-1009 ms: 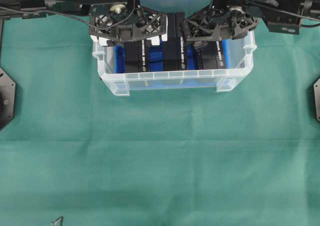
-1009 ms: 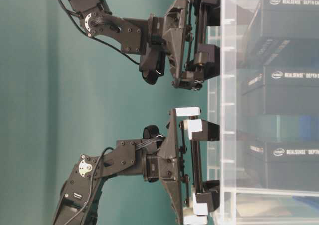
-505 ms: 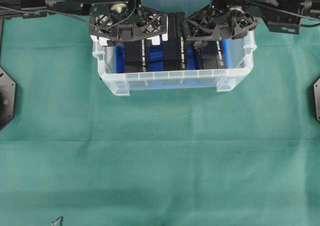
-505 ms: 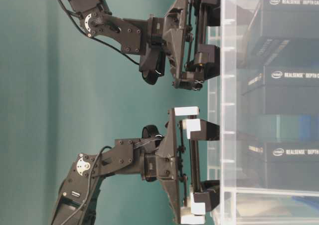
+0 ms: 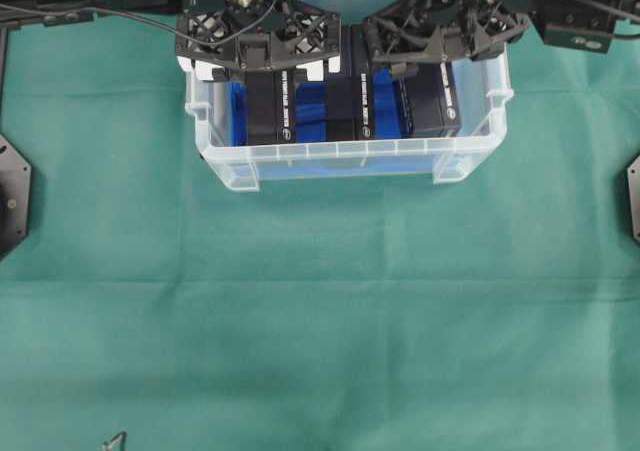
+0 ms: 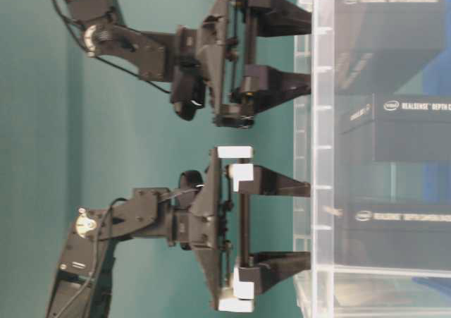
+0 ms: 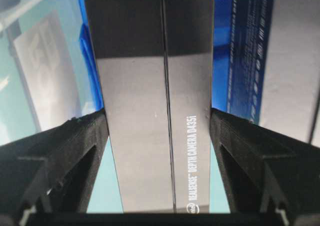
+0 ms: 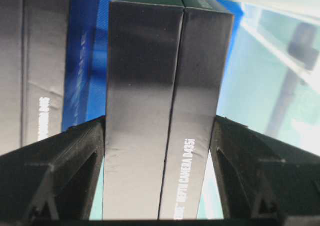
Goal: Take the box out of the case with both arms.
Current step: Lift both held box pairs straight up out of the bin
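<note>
The left pincer (image 7: 159, 136) has its two black fingers (image 7: 65, 151) set partway apart and pressed against the long sides of a black box (image 7: 150, 110) printed "REALSENSE DEPTH CAMERA D435i", so it grips that box. The right pincer (image 8: 159, 136) stands the same way, its fingers (image 8: 250, 161) clamped on either side of a second black box (image 8: 165, 110) with the same lettering. From overhead, both pincers hang over the far half of the case (image 5: 350, 156), the left pincer (image 5: 252, 46) with white blocks at its finger roots, the right pincer (image 5: 440, 36) all black. A third black box (image 5: 350, 101) stands between the two gripped ones, and blue lining (image 5: 312, 106) shows between them. The clear case sits at the far middle of the tabletop (image 5: 320, 311), which is covered in slightly creased green cloth. In the table-level view the backdrop (image 6: 28, 156) behind the arms is plain teal-green.
</note>
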Controlling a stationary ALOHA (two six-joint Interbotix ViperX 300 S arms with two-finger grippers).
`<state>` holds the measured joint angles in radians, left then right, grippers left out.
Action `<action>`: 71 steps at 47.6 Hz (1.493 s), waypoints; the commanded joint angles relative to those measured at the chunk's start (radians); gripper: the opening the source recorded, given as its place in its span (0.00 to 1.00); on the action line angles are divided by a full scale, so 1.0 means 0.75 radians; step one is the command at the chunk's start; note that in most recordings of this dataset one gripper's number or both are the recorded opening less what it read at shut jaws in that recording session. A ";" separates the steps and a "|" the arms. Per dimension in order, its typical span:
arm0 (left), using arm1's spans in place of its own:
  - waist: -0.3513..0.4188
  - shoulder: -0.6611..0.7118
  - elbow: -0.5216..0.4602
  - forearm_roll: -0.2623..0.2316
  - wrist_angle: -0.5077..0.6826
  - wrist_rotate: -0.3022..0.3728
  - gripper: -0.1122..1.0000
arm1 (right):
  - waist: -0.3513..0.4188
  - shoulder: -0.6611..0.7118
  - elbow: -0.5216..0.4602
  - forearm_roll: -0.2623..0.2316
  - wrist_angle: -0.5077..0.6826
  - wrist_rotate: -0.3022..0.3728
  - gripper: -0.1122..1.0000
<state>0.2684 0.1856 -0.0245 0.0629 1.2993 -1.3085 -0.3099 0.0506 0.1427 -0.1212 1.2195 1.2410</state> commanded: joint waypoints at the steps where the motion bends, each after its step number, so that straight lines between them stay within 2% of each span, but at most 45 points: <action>1: -0.006 -0.076 -0.072 0.002 0.018 -0.002 0.67 | -0.002 -0.065 -0.072 -0.014 0.031 0.002 0.69; 9: -0.004 -0.106 -0.139 0.004 0.049 -0.002 0.67 | -0.004 -0.092 -0.145 -0.031 0.100 0.002 0.69; 27: -0.004 -0.155 -0.335 0.008 0.229 -0.002 0.67 | -0.004 -0.108 -0.342 -0.055 0.264 0.000 0.69; 39: -0.008 -0.147 -0.509 0.008 0.374 0.000 0.67 | -0.002 -0.108 -0.481 -0.063 0.407 -0.006 0.69; 49: -0.022 -0.129 -0.624 0.002 0.475 0.000 0.67 | 0.006 -0.108 -0.589 -0.094 0.485 -0.008 0.69; 58: -0.029 -0.102 -0.726 0.002 0.546 0.000 0.67 | 0.008 -0.108 -0.667 -0.096 0.542 -0.018 0.69; 71: -0.031 -0.086 -0.777 0.002 0.597 0.002 0.67 | 0.016 -0.108 -0.720 -0.096 0.595 -0.029 0.69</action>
<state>0.2500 0.1381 -0.5798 0.0629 1.7472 -1.3070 -0.3007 0.0092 -0.3697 -0.1887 1.6582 1.2257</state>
